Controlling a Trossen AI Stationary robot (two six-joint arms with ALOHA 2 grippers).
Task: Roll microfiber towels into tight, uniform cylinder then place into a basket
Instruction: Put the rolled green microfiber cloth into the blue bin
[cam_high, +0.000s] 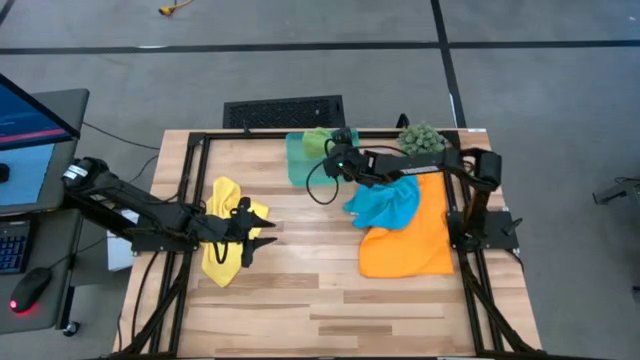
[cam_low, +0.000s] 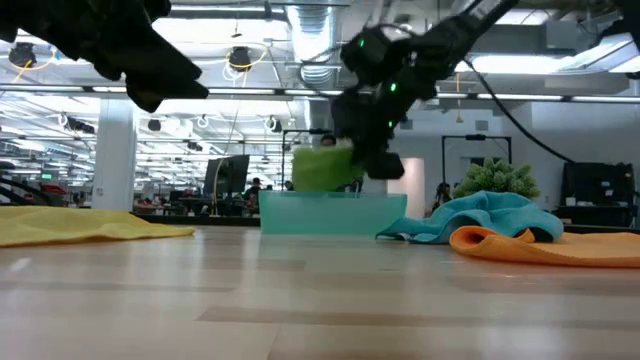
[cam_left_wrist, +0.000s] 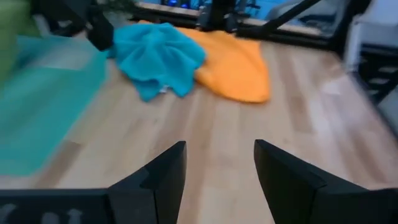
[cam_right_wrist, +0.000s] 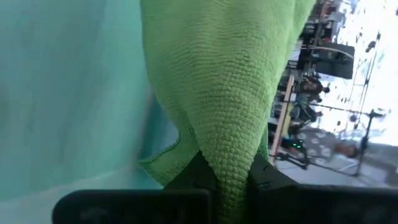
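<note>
A bright green towel (cam_low: 323, 168) hangs bunched over the teal basket (cam_high: 300, 168) at the table's far edge, with my right gripper (cam_high: 336, 150) shut on it. My left gripper (cam_high: 266, 232) stands open in the air above the right edge of the yellow towel (cam_high: 222, 248), which lies crumpled on the table's left half; nothing is between its fingers (cam_left_wrist: 163, 177). The sky blue towel (cam_high: 385, 203) lies bunched on the far edge of the spread orange towel (cam_high: 410, 240) on the table's right half. My right gripper pinches a fold of the green towel (cam_right_wrist: 231, 163) between its two fingers. It comes from the table's right side, slanting slightly downward. The cloth hangs clear of the table beside the basket's wall (cam_right_wrist: 68, 93), its lower edge (cam_low: 320, 188) about at the basket's rim.
A spiky green plant ball (cam_high: 422, 137) sits at the far right corner behind my right arm. A black frame (cam_high: 190, 180) runs along the table's sides. Bare wood (cam_high: 330, 310) stretches across the near half of the table.
</note>
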